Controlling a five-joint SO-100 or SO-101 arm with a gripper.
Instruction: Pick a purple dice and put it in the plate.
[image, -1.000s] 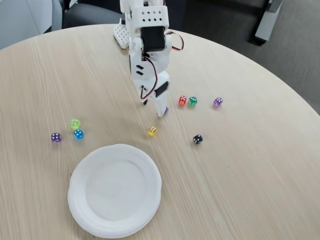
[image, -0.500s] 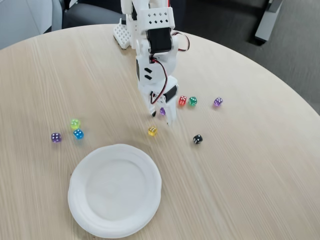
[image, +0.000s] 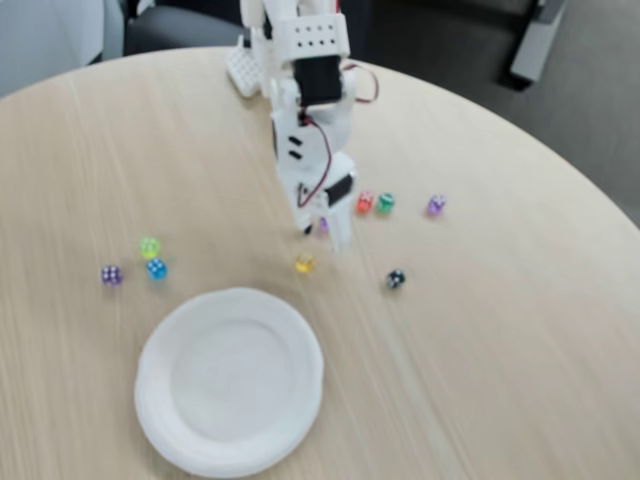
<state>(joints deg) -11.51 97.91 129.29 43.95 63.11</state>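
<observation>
The fixed view is blurred. The purple dice (image: 323, 224) lies on the wooden table, just right of centre, between the two white fingers of my gripper (image: 322, 230). The gripper points down at the table and stands open, one finger on each side of the dice. I cannot tell whether either finger touches it. The white plate (image: 229, 381) sits at the near left of the table with nothing on it, well below and left of the gripper.
Other dice lie scattered around: yellow (image: 304, 264), black (image: 396, 278), red (image: 365, 202), green (image: 385, 202) and pinkish-purple (image: 435, 204) to the right, then lime (image: 150, 247), blue (image: 157, 268) and dark purple (image: 111, 274) to the left. The arm's base (image: 245, 65) stands at the table's far edge.
The gripper has turned and shifted slightly right, so the purple dice now shows between its fingers. Over the last half second it barely moved. The picture has turned blurry.
</observation>
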